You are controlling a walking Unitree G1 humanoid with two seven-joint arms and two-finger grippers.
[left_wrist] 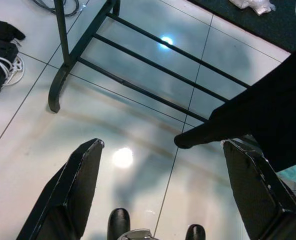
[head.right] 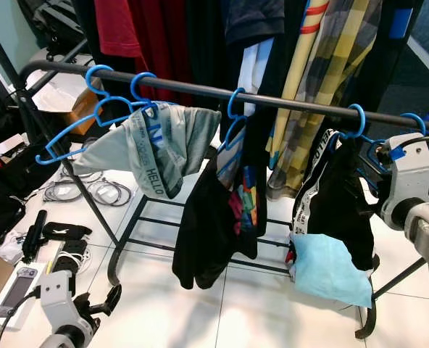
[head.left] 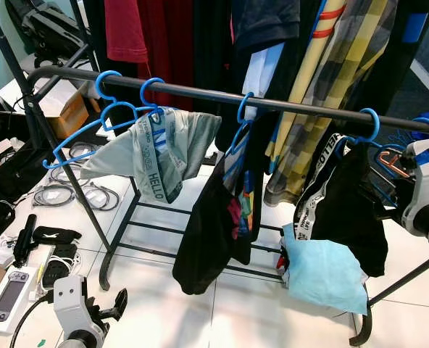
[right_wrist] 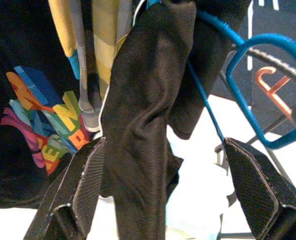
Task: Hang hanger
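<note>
Our right gripper (right_wrist: 158,190) stands open at the right edge of the head views, its fingers either side of a fold of the black garment (head.right: 345,210) without closing on it. That garment's blue hanger (head.right: 359,123) is hooked on the rail (head.right: 272,98) just up and left, its long axis along the rail. Our left gripper (left_wrist: 163,195), also open, hangs at lower left over the floor, so we judge the right arm nearer.

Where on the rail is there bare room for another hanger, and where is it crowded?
Bare rail lies between the grey garment's hook and the middle blue hook, and again between that hook and the black garment's hook. The far right end is crowded: blue hangers bunch beside the open right gripper.
</note>
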